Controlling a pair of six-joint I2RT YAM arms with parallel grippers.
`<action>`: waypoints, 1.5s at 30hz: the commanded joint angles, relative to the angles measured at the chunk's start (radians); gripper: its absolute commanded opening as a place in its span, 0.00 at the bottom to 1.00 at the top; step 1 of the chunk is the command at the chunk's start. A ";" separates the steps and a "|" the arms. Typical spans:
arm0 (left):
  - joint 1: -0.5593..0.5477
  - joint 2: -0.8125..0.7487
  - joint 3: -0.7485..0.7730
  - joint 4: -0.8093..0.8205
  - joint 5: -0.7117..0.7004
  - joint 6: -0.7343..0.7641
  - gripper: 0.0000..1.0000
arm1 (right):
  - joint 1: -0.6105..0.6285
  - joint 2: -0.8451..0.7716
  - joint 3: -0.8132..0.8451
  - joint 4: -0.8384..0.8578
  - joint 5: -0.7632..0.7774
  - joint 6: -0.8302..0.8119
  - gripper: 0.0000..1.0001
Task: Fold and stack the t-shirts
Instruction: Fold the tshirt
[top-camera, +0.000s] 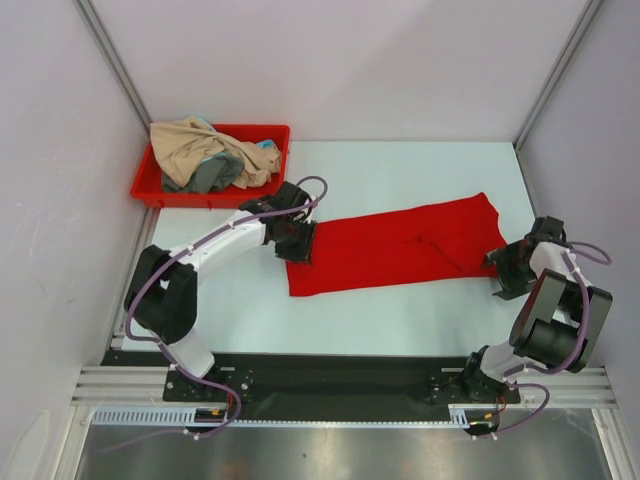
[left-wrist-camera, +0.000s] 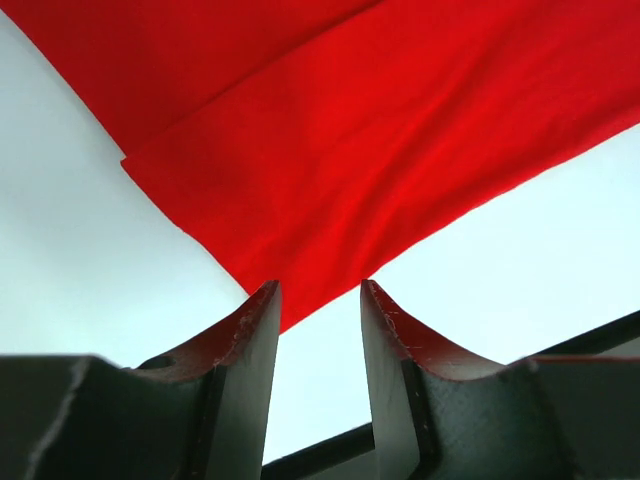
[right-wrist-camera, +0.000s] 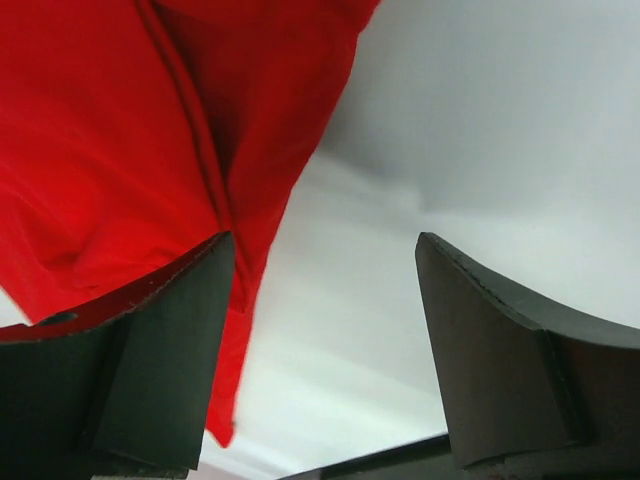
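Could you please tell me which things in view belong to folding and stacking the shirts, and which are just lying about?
Part of the job:
- red shirt, folded into a long strip on the table
- heap of shirts, beige, grey and light blue
- left claw and right claw, both open at the strip's ends

Just lying about:
- red tray under the heap
- table

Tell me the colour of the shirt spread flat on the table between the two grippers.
Plain bright red t-shirt, clearest from the top external view.
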 joint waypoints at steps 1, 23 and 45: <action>-0.002 -0.045 -0.007 -0.004 -0.016 0.027 0.43 | -0.023 -0.028 -0.050 0.207 -0.061 0.087 0.78; 0.060 -0.091 -0.078 -0.032 -0.033 -0.019 0.45 | -0.043 0.251 0.010 0.562 0.017 0.021 0.15; 0.058 0.013 0.074 -0.034 0.011 -0.035 0.58 | 0.259 1.006 1.443 0.056 0.019 -0.243 0.72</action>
